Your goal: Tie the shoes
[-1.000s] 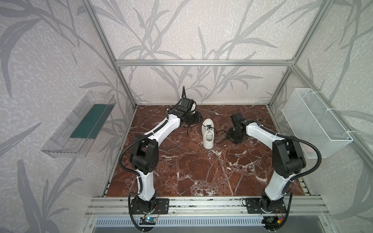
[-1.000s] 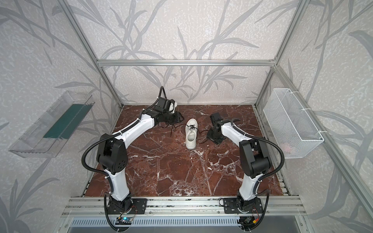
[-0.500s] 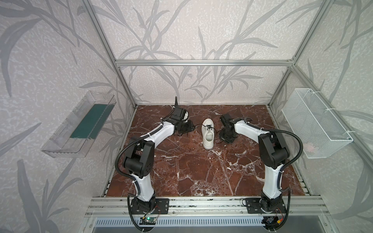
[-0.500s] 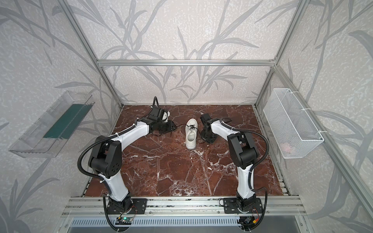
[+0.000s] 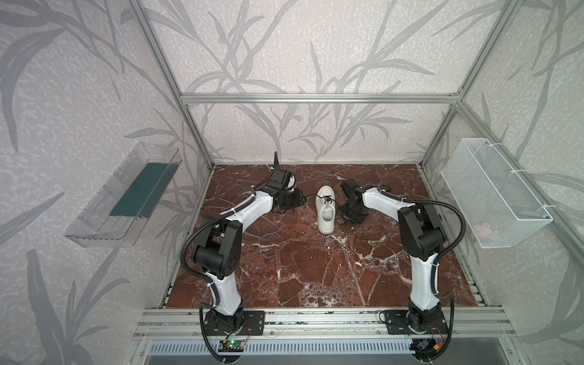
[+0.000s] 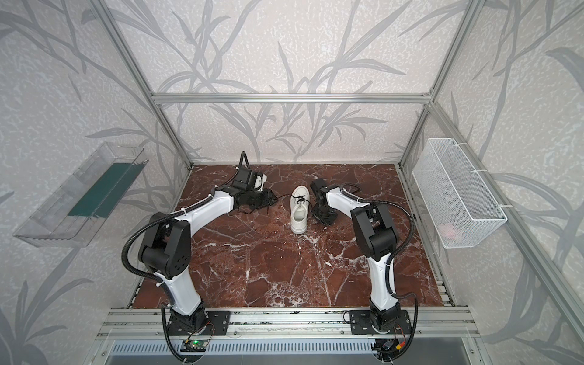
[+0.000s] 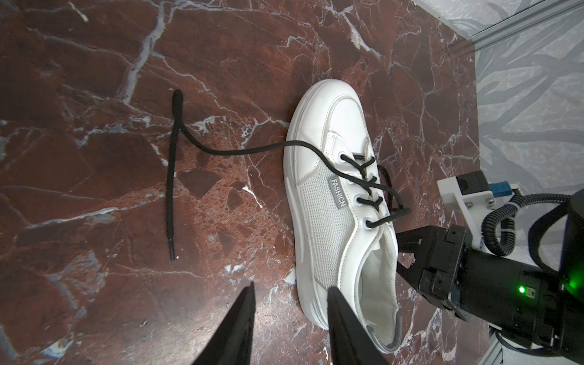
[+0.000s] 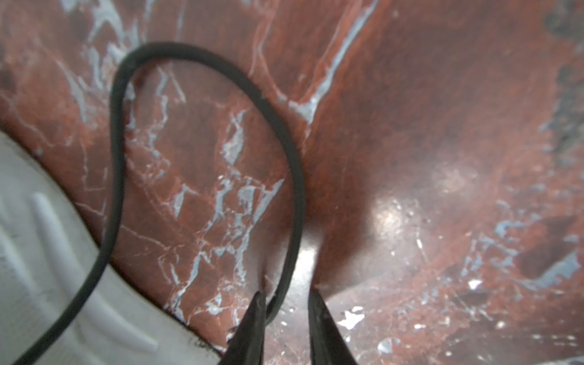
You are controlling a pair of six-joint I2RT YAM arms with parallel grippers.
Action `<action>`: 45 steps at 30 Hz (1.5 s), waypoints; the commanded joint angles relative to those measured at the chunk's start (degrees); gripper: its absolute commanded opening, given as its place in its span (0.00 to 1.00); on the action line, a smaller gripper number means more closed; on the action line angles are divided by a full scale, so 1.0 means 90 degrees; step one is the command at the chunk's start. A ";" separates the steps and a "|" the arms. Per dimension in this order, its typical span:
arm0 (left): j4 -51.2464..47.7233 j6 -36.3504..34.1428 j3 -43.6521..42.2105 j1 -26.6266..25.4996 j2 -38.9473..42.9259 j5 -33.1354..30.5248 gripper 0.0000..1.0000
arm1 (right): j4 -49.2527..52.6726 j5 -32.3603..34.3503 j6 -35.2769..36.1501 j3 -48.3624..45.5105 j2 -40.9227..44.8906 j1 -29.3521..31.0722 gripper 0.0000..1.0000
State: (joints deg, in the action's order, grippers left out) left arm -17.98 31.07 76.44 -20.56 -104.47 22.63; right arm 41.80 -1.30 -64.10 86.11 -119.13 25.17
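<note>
a: in both top views, where's the sneaker (image 5: 325, 208)?

b: on the red-brown marble table (image 5: 316, 268), toward the back, toe to the rear wall. white, smooth, with thin black laces (image 5: 327, 199). the left gripper (image 5: 294, 200) is raised just beside it on one side, the right gripper (image 5: 346, 207) low on the other side.

a: anything around?

b: a clear plastic bin (image 5: 123, 192) with a green base on the left wall, a white wire basket (image 6: 455, 196) on the right wall with something pale pink in it. aluminium frame, grey leaf-print walls. the arms hide their own fingers from above.

a: left wrist view?

b: the sneaker (image 7: 341, 202) has a mesh side panel and a grey "fashicn" tag. one lace runs off it onto the marble, bends and lies straight. the left gripper (image 7: 290, 290) has its jaws apart, nothing between them, tips over the table by the heel. the right gripper's black body sits behind the shoe's opening.

a: right wrist view?

b: blurred and close. a lace loop (image 8: 202, 158) curves over the veined marble from the ribbed white sole (image 8: 57, 252). the right gripper (image 8: 286, 295) has narrow-set jaws with the lace passing between; i cannot tell if they pinch it.
</note>
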 commanded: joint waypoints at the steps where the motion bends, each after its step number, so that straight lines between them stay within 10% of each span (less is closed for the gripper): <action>1: 0.0088 0.0034 -0.0019 0.0038 0.0123 0.0054 0.40 | 0.0250 0.0086 -0.0140 0.0131 -0.0111 0.0103 0.26; 24: -0.0063 -0.0003 -0.0205 0.0048 0.0374 -0.0083 0.39 | 0.0473 -0.0409 -0.0623 0.0270 -0.0964 -0.0006 0.01; 45: -0.0308 0.0031 -0.0102 -0.0181 0.0446 -0.0130 0.39 | -0.0928 -0.0295 -0.0218 -0.0762 0.0963 -0.0063 0.00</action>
State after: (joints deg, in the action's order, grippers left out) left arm -19.18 31.07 75.16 -21.30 -102.50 22.28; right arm 35.77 -4.73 -67.18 79.81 -113.67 24.82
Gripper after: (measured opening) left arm 0.388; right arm 0.048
